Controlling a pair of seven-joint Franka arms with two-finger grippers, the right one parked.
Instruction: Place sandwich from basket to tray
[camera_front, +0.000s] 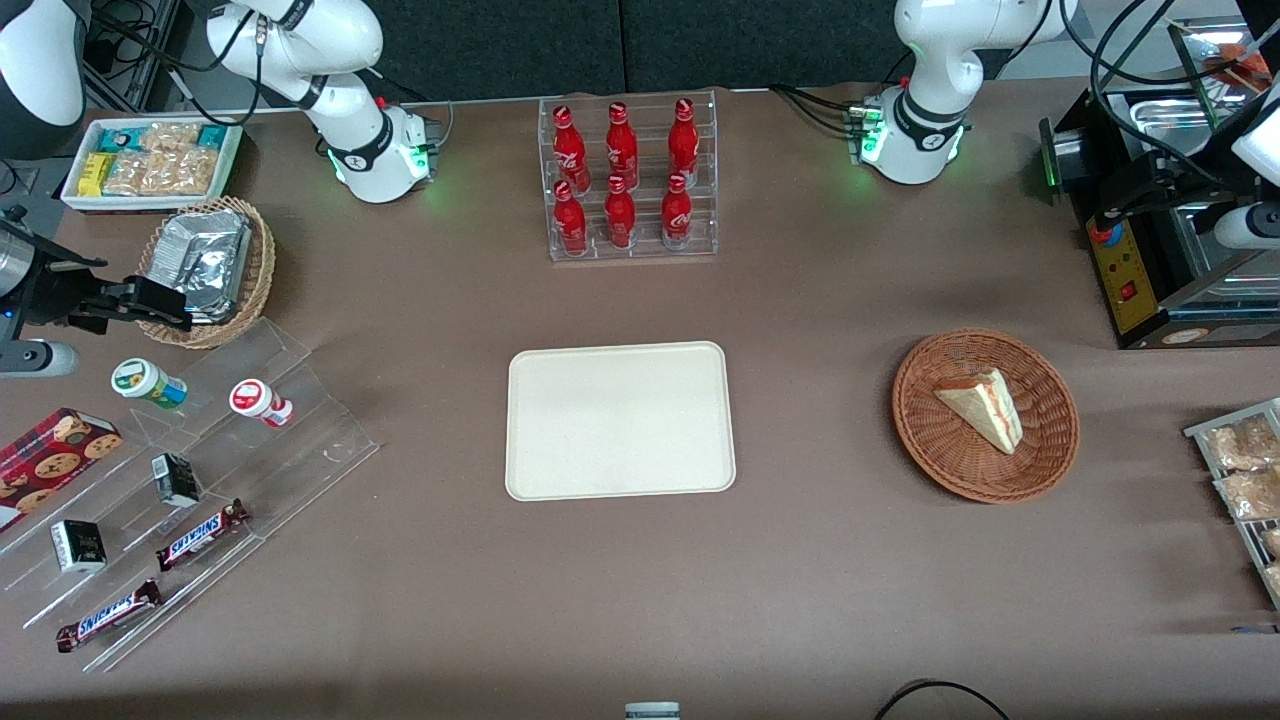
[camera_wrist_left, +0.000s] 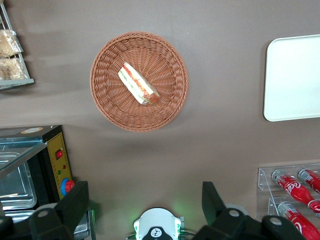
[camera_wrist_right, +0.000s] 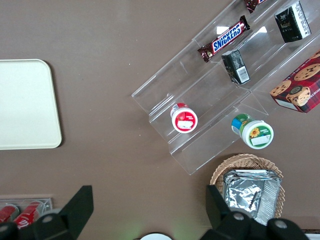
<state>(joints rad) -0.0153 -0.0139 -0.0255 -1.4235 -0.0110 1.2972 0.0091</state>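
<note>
- The sandwich (camera_front: 982, 405) lies on its side in the basket (camera_front: 1040, 456), a little off the bowl's middle, touching only the weave; the basket sits on the table well apart from the tray (camera_front: 620, 420), toward the working arm's end
- The gripper (camera_wrist_left: 145, 207) hangs high above the table near the basket, its fingers (camera_wrist_left: 75, 205) spread wide apart and holding nothing
- Likely trouble: the wedge is soft and layered, so a hard squeeze across the bread faces may crush it or push the filling out
- A descent that comes in off-centre may catch the basket's raised rim and drag or tip the light bowl, since nothing pins it down
- The long carry from basket to tray gives a loosely pinched wedge room to slip and land on the bare table short of the tray
- The left wrist view shows the red and green filling edge facing up and the spread of the fingers, neither of which is plain from the front
- The front view alone shows the whole tray, bare; the wrist view catches the full gap from basket to tray but only one end of the tray (camera_wrist_left: 295, 80)
</note>
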